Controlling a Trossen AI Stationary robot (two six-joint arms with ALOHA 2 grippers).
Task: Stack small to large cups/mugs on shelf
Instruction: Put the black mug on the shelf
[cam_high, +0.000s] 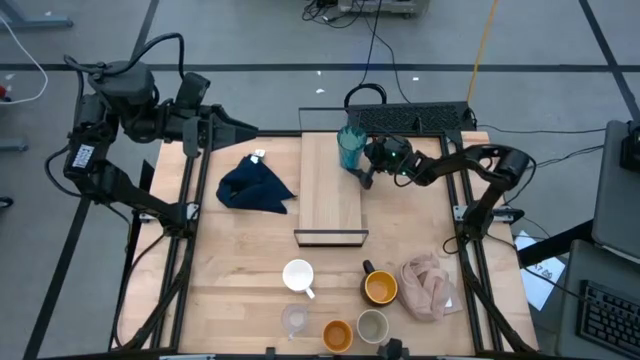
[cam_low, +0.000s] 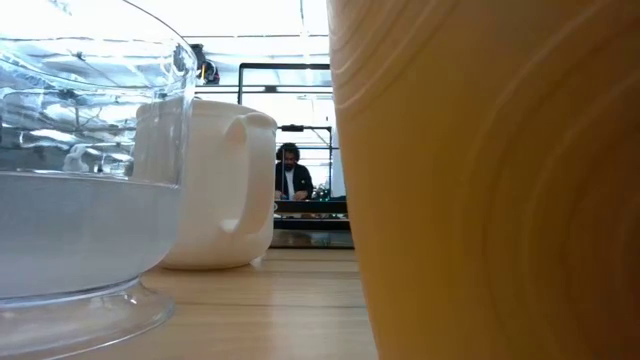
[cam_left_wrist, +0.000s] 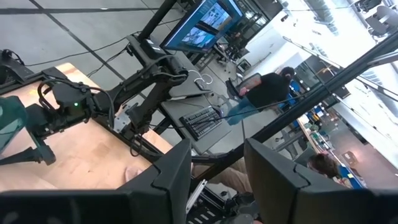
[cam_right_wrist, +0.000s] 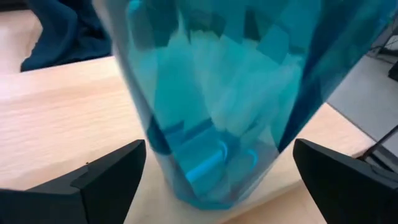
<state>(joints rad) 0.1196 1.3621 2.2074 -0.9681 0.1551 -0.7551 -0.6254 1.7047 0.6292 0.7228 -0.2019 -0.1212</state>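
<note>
The teal ribbed tumbler (cam_high: 350, 148) stands upright by its base (cam_right_wrist: 208, 186) on the far right corner of the shelf (cam_high: 330, 200). My right gripper (cam_high: 358, 160) reaches in from the table's right side and is open, one finger (cam_right_wrist: 112, 177) on each side of the tumbler's lower part. My left gripper (cam_high: 240, 128) hangs high over the far left of the table, its fingers (cam_left_wrist: 174, 180) apart with nothing between them. The white mug (cam_high: 298, 275), black mug (cam_high: 379, 287), clear glass (cam_high: 294, 320), orange cup (cam_high: 337, 334) and grey-beige cup (cam_high: 372, 326) stand near the front edge. My right gripper stands with its fingers level, slanting slightly down, on either side of the tumbler's lower wall (cam_right_wrist: 161, 149). One fingertip (cam_right_wrist: 140, 149) comes right up to the wall; I cannot tell whether it touches. The tumbler stands upright on the shelf.
A navy cloth (cam_high: 255, 187) lies left of the shelf, and a pink-beige cloth (cam_high: 430, 285) lies at the front right. A keyboard (cam_high: 410, 118) sits just beyond the table's far edge. The low view is filled by the glass (cam_low: 80, 200), white mug (cam_low: 215, 185) and orange cup (cam_low: 490, 180).
</note>
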